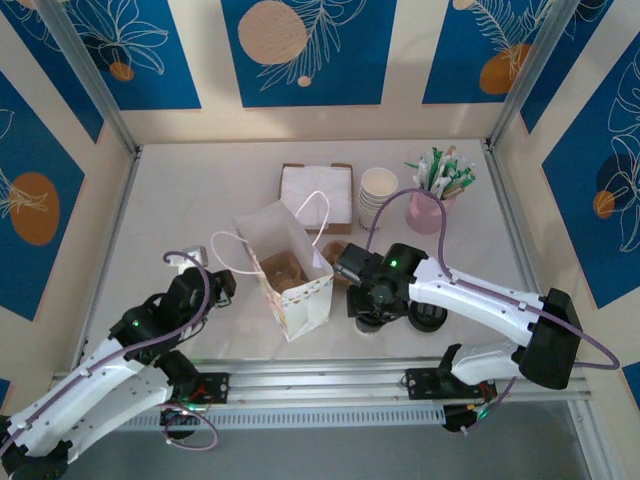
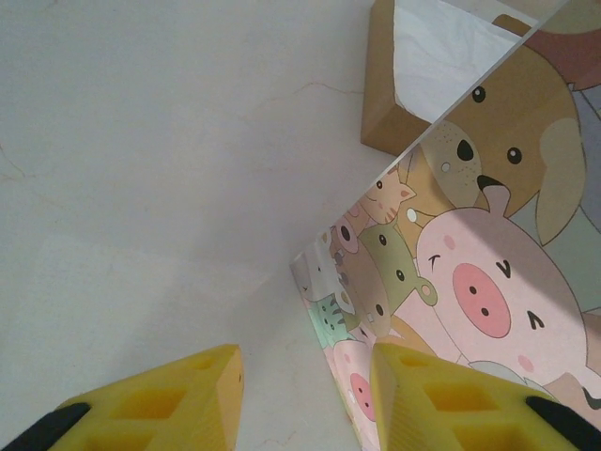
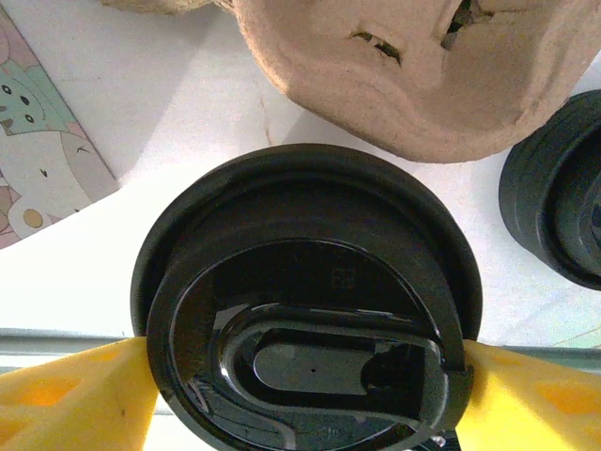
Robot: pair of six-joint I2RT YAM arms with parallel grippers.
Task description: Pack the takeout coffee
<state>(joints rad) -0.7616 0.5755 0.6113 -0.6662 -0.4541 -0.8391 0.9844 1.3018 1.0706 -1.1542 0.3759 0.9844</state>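
I find the takeout coffee point(image 3: 310, 310) between the right jaws, gripped on both sides; left jaws stand open, empty.

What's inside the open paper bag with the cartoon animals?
A brown moulded-cardboard piece lies at the bottom of the white paper bag; the bag's walls hide the rest.

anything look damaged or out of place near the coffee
The pulp cup carrier just beyond the takeout coffee has two ragged splits in its wall. They look like tears, though they could be moulded slits. Nothing looks spilled.
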